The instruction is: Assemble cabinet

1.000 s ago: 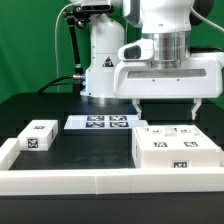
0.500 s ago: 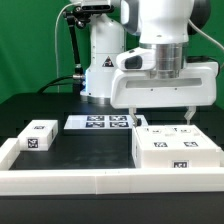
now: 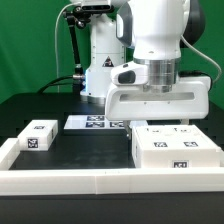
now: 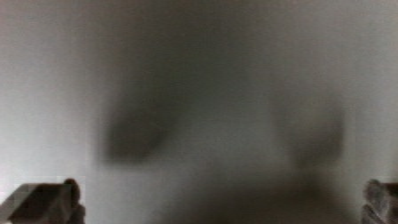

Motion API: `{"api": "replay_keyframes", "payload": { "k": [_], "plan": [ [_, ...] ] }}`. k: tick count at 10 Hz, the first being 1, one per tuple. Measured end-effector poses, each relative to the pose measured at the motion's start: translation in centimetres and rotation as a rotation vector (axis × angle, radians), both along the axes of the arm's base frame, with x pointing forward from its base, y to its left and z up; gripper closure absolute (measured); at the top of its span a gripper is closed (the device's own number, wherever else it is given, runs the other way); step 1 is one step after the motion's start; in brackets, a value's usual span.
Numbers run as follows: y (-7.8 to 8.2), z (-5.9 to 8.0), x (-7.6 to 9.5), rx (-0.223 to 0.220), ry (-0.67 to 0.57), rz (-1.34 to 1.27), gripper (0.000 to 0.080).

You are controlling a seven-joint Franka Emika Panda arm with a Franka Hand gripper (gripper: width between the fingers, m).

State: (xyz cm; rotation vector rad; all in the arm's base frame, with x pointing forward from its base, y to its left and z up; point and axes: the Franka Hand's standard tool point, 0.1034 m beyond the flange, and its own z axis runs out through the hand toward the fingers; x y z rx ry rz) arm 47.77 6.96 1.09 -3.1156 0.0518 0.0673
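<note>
The cabinet point(image 3: 172, 150) is a large white box with tagged faces, lying on the black table at the exterior view's right. My gripper point(image 3: 158, 123) is lowered at its rear side, very close to it, with the jaws spread wide. In the wrist view my gripper point(image 4: 214, 205) shows only as two dark fingertips point(image 4: 45, 203) at the picture's edges. Between them is a blurred white surface, most likely the cabinet, too close to be sharp. Nothing is held.
A small white tagged block point(image 3: 37, 135) lies at the exterior view's left. The marker board point(image 3: 98, 122) lies behind the middle. A long white border rail point(image 3: 90, 181) runs along the front and up the left side. The robot base point(image 3: 100, 60) stands behind.
My gripper has come down and shifted a little toward the exterior view's left, closing on the cabinet's rear side. The jaws stayed open. The parts on the table have not moved.
</note>
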Motion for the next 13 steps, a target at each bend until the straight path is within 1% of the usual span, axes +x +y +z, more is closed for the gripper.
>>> {"api": "replay_keyframes", "payload": {
  "k": [4,5,6,9,12,13],
  "plan": [
    [0.1,0.0,0.0,0.001,0.000,0.006,0.0003],
    [1.2,-0.2,0.5,0.004,-0.014,0.019,0.0003],
    [1.6,-0.4,0.7,0.005,-0.022,0.028,0.0003],
    [2.3,-0.4,1.1,0.010,-0.043,0.040,0.0003],
    [1.1,-0.5,1.2,0.005,-0.043,0.033,0.0003],
    [1.1,-0.5,1.2,0.007,-0.043,0.025,0.0003]
  ]
}}
